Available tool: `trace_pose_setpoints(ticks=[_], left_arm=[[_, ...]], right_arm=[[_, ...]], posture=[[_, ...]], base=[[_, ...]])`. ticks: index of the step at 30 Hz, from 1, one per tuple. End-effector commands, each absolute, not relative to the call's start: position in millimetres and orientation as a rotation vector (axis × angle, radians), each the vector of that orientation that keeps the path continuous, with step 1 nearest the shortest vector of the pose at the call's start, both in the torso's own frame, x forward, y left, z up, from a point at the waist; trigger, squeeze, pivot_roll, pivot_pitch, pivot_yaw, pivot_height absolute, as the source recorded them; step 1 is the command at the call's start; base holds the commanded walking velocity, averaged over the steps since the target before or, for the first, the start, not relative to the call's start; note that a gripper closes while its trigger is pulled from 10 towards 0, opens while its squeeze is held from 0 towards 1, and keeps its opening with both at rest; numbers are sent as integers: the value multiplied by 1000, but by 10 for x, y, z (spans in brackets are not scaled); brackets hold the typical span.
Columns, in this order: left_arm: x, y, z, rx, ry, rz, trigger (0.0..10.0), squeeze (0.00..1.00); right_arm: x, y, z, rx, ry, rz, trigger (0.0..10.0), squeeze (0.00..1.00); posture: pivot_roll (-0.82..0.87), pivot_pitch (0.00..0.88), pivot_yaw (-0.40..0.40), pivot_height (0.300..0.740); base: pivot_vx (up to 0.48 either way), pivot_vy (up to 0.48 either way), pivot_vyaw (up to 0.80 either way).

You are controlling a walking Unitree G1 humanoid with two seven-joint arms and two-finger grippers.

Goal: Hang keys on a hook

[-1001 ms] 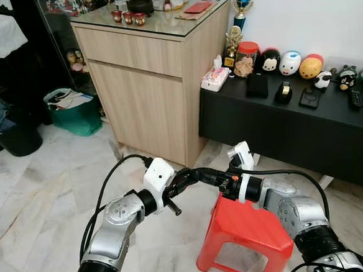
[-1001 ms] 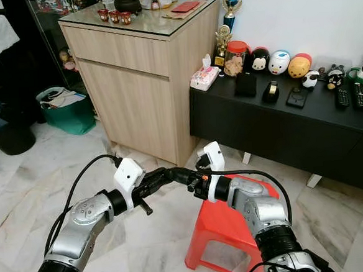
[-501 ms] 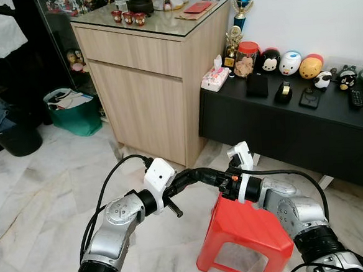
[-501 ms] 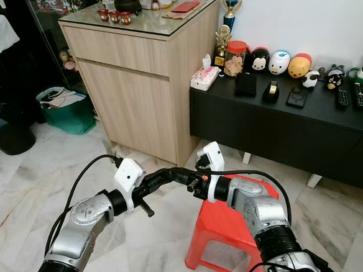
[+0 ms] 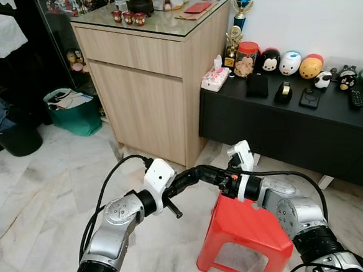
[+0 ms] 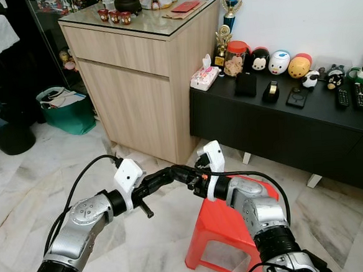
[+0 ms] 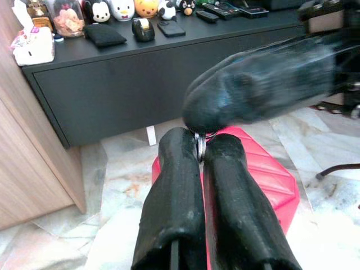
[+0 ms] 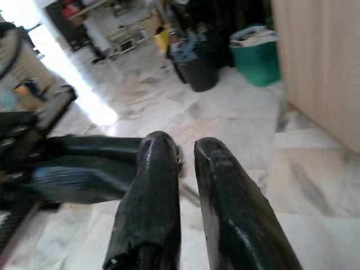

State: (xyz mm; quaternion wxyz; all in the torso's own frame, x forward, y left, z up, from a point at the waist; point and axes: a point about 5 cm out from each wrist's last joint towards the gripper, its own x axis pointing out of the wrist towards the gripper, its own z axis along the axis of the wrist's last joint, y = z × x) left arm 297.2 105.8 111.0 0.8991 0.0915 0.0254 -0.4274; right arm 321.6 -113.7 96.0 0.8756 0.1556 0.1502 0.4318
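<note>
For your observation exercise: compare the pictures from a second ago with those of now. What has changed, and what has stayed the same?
Very little. The right gripper has edged slightly toward the left gripper, whose black fingers stay pinched on a thin metal key ring; the fingertips stay met above the red plastic stool. The stool, wooden cabinet and black sideboard are unmoved.

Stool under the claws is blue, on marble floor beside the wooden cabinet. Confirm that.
Not quite: the stool is red, not blue, as the left eye view shows. The rest holds: it stands on the marble floor beside the wooden cabinet, below where the left claw and right claw meet.
</note>
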Motion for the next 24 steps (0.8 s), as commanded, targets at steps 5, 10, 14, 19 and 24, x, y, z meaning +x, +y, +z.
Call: trace_pose_setpoints(ticks=[5,10,14,19,24], left_arm=[[2956,1052,1118,197,54,-905,0,0],[2952,1061,1110,199,60,-908,0,0],[2948,1067,1105,200,63,-909,0,0],[2982,1145,1074,208,72,-849,0,0],[3034,1317,958,182,90,-718,10000,0]], right_arm=[[3375,-1255,1164,401,188,793,10000,0],[3427,-1304,1184,423,162,733,10000,0],[3447,-1335,1147,423,170,694,10000,0],[3417,-1530,754,320,336,469,10000,0],[3227,-1745,345,235,501,273,10000,0]], posture=[[-19,0,-22,740],[-17,0,-22,740],[-17,0,-22,740],[-15,0,-22,740],[-15,0,-22,740]], base=[[0,0,0],[0,0,0],[0,0,0],[0,0,0],[0,0,0]])
